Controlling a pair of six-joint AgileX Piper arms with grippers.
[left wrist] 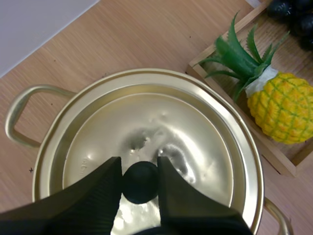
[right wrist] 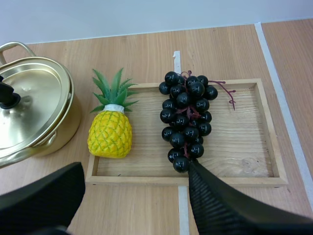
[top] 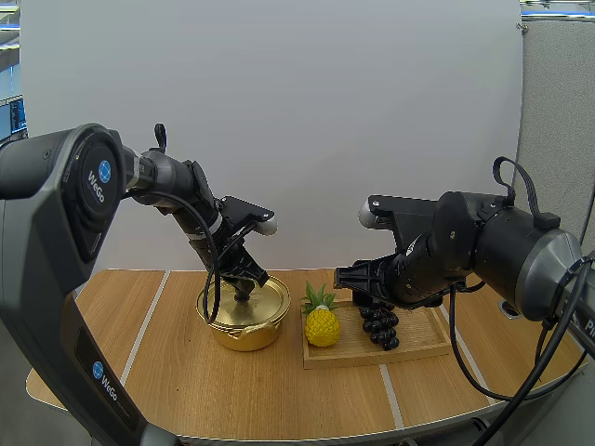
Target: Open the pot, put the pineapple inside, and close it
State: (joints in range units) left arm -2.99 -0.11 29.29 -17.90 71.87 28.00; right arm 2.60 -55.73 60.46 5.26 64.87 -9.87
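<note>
Left tool (left wrist: 139, 166) pinches the black knob (left wrist: 141, 185) of the lid (left wrist: 200, 132).

In the left wrist view the left hand (left wrist: 139, 166) grips the lid's knob (left wrist: 141, 183); its fingers (left wrist: 93, 196) cover the knob's sides and the lid's (left wrist: 161, 117) near part. The pot (left wrist: 40, 166), pineapple (left wrist: 281, 112) and grapes (left wrist: 293, 12) run off the picture's edge. From above, the right hand (top: 342, 276) and its arm hide the grapes' top and the tray's (top: 423, 336) far rim. In the right wrist view the pot is also cut off.
</note>
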